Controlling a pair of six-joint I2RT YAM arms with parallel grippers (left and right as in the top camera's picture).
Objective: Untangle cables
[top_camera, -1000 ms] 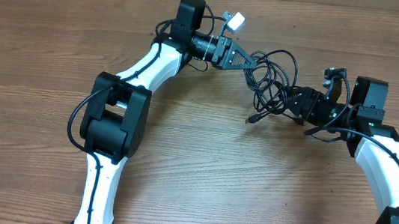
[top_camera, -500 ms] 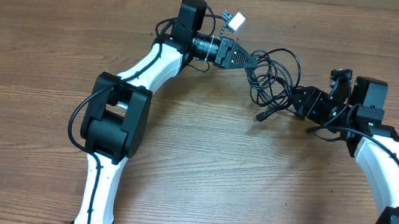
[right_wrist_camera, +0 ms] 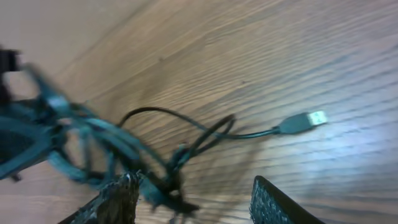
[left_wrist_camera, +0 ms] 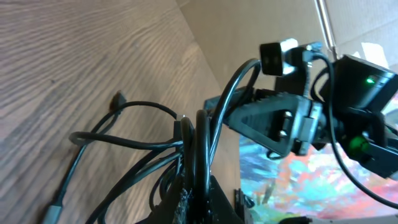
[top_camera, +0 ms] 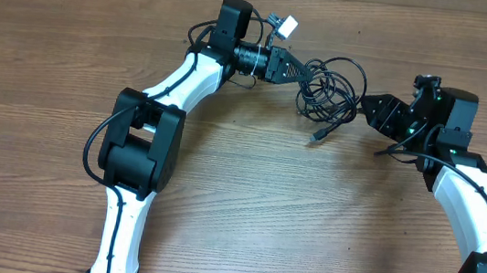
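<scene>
Where the left arm is stretched across the wooden desk (top_camera: 51, 50), the left gripper (top_camera: 305, 76) is seen with its jaws pressed together on the cables (top_camera: 332, 90). These are gathered in a loose tangle of thin black loops held above the desk between the two grippers. In the left wrist view, several strands are shown rising out of the closed jaws. One strand is led out of the tangle and is ended by a silver plug (top_camera: 315, 140), which hangs above the wood apart from both grippers. The right gripper (top_camera: 365, 104) is placed just beside the tangle with its jaws spread. In the right wrist view, strands are seen close to one of its fingers (right_wrist_camera: 121, 198), though contact cannot be judged
</scene>
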